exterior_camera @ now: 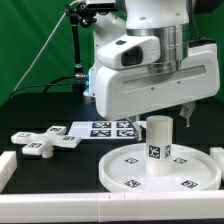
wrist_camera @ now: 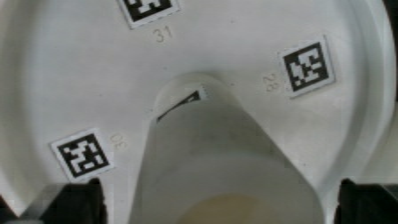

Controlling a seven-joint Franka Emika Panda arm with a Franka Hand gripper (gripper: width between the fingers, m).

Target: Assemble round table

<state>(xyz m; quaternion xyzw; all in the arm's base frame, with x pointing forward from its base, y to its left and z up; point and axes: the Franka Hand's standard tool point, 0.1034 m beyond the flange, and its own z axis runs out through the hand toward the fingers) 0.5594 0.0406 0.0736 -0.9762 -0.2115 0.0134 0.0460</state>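
The large rimmed round disc (exterior_camera: 125,172) lies flat at the front of the table. The short thick cylinder leg (exterior_camera: 160,145) stands upright on its middle. My gripper (exterior_camera: 168,113) hangs just over the leg's top. In the wrist view the leg (wrist_camera: 222,150) fills the space between my two dark fingers (wrist_camera: 75,205), with the disc (wrist_camera: 107,80) and its tags below. The gripper (wrist_camera: 217,208) is open wide, with one finger on each side of the leg. The cross-shaped foot piece (exterior_camera: 45,142) lies on the table toward the exterior view's left.
The marker board (exterior_camera: 105,127) lies behind the disc. Plain white straight bars run along the front (exterior_camera: 100,210), the exterior view's left (exterior_camera: 5,165) and the exterior view's right (exterior_camera: 217,152). A green backdrop and cables stand behind.
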